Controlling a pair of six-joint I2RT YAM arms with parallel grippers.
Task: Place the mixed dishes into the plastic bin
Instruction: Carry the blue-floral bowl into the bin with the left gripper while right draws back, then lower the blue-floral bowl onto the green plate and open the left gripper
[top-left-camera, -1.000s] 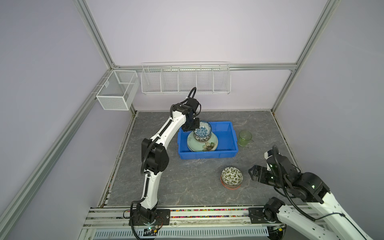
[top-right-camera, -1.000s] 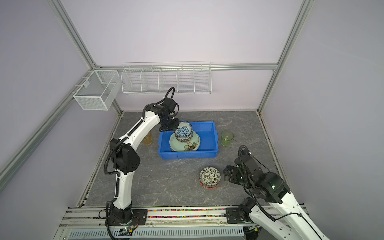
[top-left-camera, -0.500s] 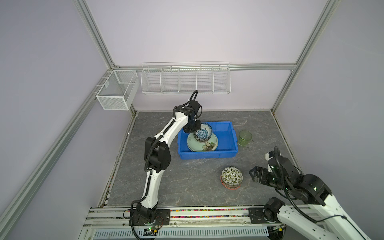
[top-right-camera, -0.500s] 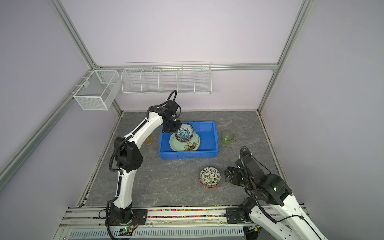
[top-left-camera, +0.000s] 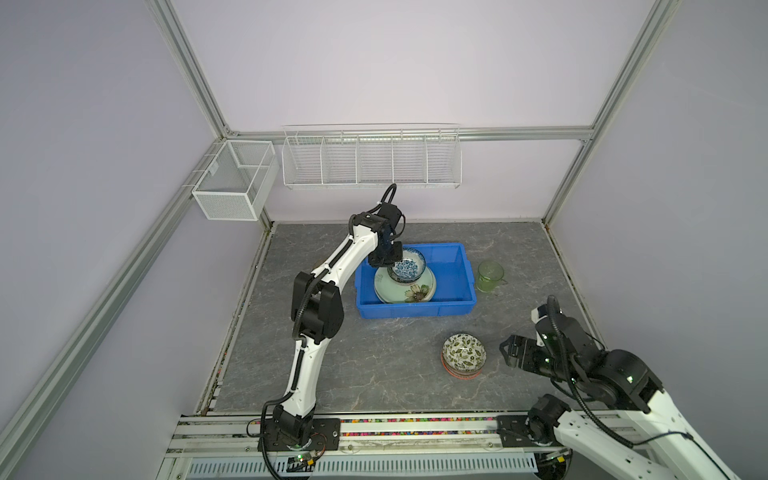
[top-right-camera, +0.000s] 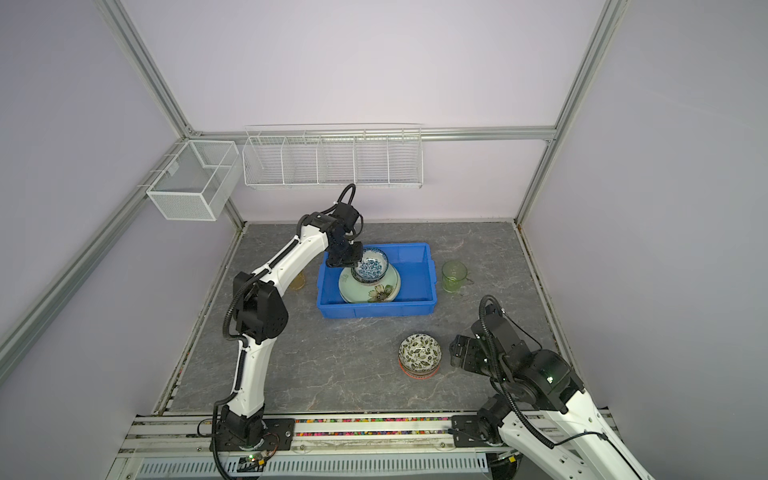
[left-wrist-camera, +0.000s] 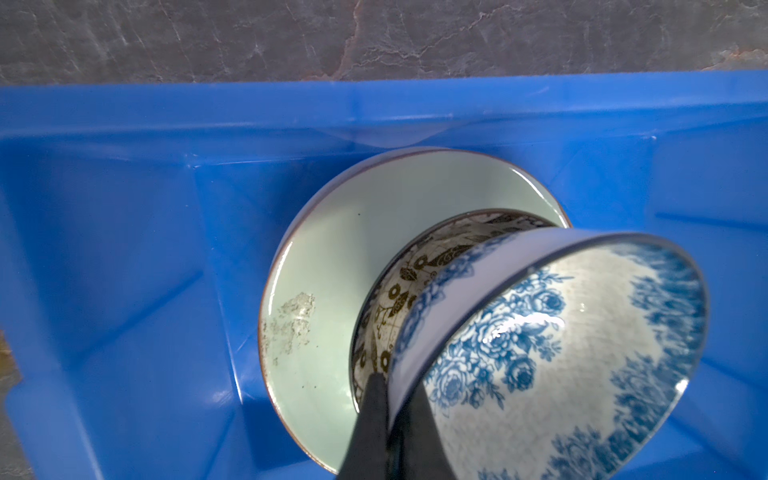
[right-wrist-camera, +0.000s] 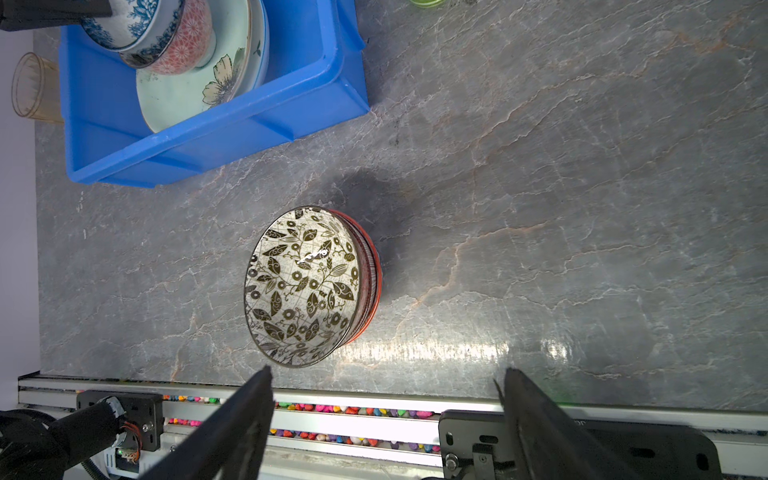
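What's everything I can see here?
Bin: one, blue, mid-table.
Flowered plate: one, pale green, in bin.
Stacked bowls: at least two, patterned, on plate.
Blue-flowered bowl: one, blue-white, above that stack.
Leaf-patterned bowl: one, cream-dark, stacked on table.
Green cup: one, green, right of bin.
Amber cup: one, amber, left of bin.
Wire baskets: two, white, on walls.
Table: one, grey, underneath.
Left claw: one, black, shut on blue-flowered bowl.
Right claw: one, black, open, near leaf-patterned bowl.

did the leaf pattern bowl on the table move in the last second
No: the leaf-patterned bowl keeps the same spot just in front of the blue bin.
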